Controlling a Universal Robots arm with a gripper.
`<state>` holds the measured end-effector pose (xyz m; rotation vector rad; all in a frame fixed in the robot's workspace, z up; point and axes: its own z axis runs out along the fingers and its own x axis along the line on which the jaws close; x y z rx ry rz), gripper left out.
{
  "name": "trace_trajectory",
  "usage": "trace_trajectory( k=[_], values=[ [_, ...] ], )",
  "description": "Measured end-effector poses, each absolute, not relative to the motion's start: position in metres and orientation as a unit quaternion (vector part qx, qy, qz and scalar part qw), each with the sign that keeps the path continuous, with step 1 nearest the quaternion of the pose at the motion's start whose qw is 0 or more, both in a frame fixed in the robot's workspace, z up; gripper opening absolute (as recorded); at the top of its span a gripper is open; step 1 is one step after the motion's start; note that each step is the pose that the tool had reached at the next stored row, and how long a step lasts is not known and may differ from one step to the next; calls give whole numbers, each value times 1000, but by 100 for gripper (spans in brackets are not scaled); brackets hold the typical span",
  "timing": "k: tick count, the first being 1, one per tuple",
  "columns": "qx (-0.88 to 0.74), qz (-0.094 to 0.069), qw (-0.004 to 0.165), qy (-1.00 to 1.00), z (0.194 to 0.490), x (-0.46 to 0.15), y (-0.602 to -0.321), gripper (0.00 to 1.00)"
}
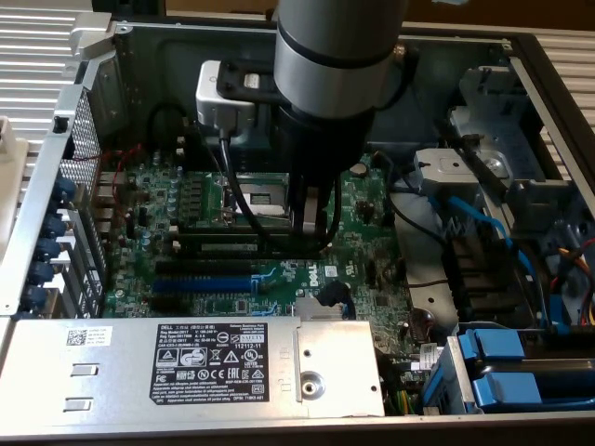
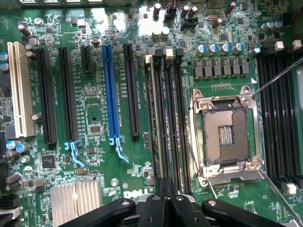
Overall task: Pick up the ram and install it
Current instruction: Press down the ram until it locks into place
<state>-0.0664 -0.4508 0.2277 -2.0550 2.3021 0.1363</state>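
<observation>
**Inspector:** Start at the tool. How do the jaws stand?

**Assistant:** The gripper (image 2: 165, 185) has its jaws together, with nothing between them. The tips sit right over the near end of the memory slots (image 2: 177, 118).

**Inspector:** And the ram?

**Assistant:** The ram (image 2: 155, 118) is not in the grip. It stands on edge in the outermost memory slot, the one on the side away from the processor socket (image 2: 225, 135). The tips are at or just above its near end; I cannot tell whether they touch.

**Inspector:** Which step is this, then?

**Assistant:** In my judgement the pick-up is done and seating is in hand, with the closed tips serving as a pusher. I cannot tell whether the end clips have latched.

**Inspector:** What does the seating call for?

**Assistant:** A straight push down on the stick's top edge, square to the slot, until both ends are home.

**Inspector:** And further out?

**Assistant:** In the exterior view the blue slot (image 1: 200, 279) lies at eight o'clock from the gripper. The power supply (image 1: 186, 367) is beyond it, at about seven o'clock and well apart.
</observation>
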Motion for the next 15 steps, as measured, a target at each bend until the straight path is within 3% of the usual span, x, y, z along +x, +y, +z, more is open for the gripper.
trace_trajectory(
  k=[9,15],
  values=[
    [-665,46,25,745,229,-66,-451,11],
    [-665,46,25,745,248,-66,-451,11]
  ],
)
